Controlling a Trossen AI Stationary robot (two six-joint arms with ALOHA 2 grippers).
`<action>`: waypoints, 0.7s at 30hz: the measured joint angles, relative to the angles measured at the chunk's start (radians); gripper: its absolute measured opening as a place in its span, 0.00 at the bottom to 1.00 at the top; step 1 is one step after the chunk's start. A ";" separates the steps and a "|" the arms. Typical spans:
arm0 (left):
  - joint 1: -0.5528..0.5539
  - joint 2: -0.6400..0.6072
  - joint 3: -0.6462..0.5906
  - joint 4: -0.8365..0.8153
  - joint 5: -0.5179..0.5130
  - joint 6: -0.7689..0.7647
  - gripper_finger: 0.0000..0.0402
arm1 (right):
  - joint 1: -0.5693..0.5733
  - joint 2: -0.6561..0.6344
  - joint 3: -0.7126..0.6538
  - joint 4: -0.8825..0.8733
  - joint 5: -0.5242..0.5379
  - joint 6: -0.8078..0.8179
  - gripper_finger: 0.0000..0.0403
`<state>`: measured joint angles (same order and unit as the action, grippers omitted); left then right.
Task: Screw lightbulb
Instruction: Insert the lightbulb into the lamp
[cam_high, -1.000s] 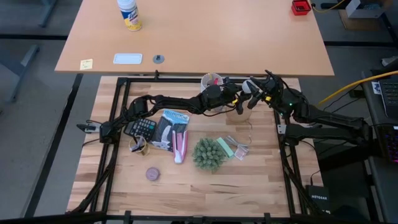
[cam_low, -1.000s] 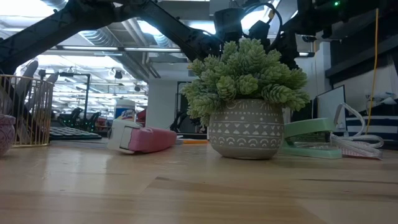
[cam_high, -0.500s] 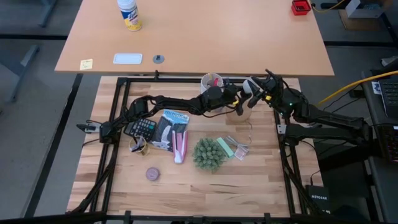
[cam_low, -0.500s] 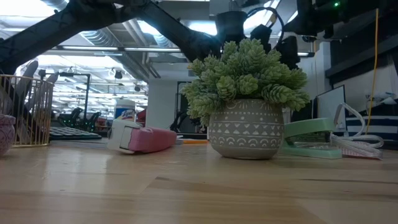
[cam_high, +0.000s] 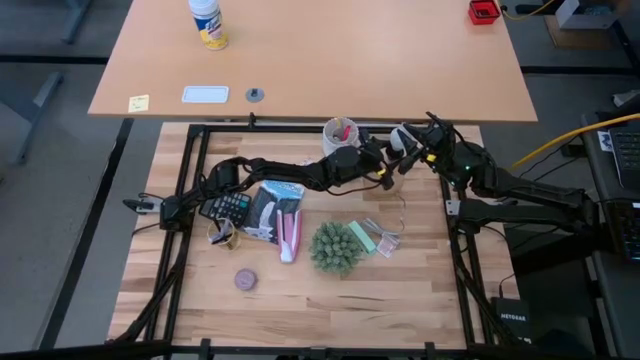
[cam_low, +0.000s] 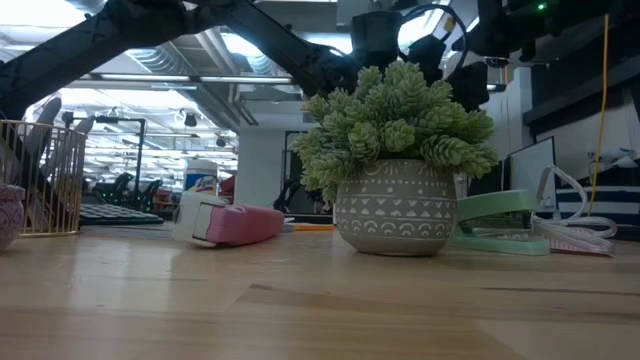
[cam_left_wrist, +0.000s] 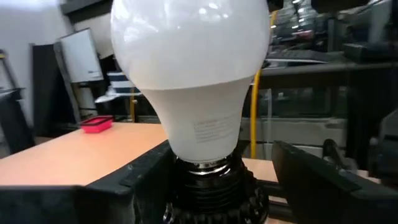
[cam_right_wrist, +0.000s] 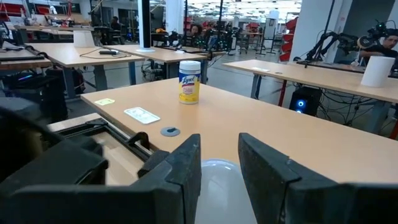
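Lightbulb (cam_left_wrist: 189, 74) upright between spread left gripper (cam_left_wrist: 217, 174) fingers; right gripper (cam_right_wrist: 219, 177) just above its top.

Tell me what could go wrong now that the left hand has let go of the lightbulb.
1. The lightbulb sits in the black socket with its silver thread partly visible; it may be only partly screwed, so it could wobble.
2. The open left hand flanks the bulb closely; pulling back askew could knock it.
3. The right hand hovers just above the bulb's dome; a drop might strike the glass.
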<state>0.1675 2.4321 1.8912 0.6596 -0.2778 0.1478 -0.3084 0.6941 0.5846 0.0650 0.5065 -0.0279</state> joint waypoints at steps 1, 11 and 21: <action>-0.005 0.000 0.000 0.000 -0.031 0.011 0.64 | 0.000 0.000 0.000 0.000 0.000 0.000 0.28; -0.047 0.000 0.000 0.007 -0.211 0.103 0.64 | 0.000 0.000 0.000 0.001 0.001 0.000 0.28; -0.090 -0.001 0.002 0.011 -0.492 0.115 0.64 | 0.000 0.001 -0.001 0.001 0.001 0.000 0.28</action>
<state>0.0777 2.4310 1.8927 0.6703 -0.7702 0.2628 -0.3084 0.6949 0.5838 0.0662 0.5079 -0.0280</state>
